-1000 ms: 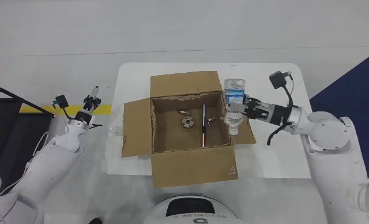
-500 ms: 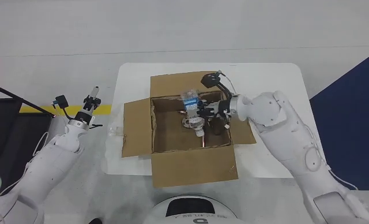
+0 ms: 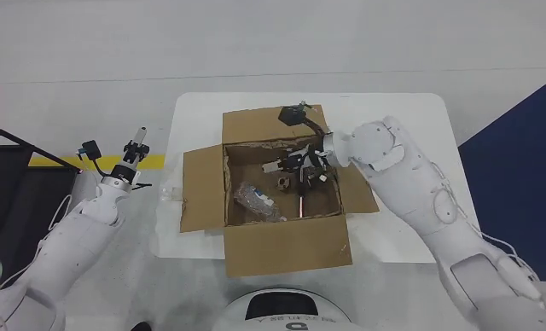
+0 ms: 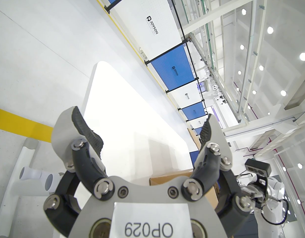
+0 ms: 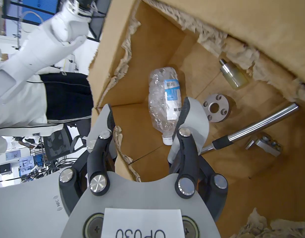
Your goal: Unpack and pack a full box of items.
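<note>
crinkled clear water bottle [image 5: 165, 102] lies on its side on the floor of the cardboard box [image 3: 286, 246], near the wall on the robot's left, touching no other item. just beside it is a round steel flange [image 5: 216, 107]. past that sit a metal rod with a black grip [image 5: 254, 122], a small metal block [image 5: 265, 145] and a short cylinder [image 5: 233, 74].

right gripper [image 5: 147, 107] hangs over the box interior, jaws spread and empty, tips toward the back of the box, clear of the bottle. left gripper [image 4: 142, 116] is well off the worktop [image 3: 392, 160] to the side, jaws spread, holding nothing.

risks you should watch:
- bottle is light and round, so a nudge could roll it onto the flange.
- its thin walls look likely to buckle under a hard pinch and squirt out.
- the torn liner and raised flaps sit near the wrist, so a careless lift could snag and drag the box.
- nothing braces the box.
</note>
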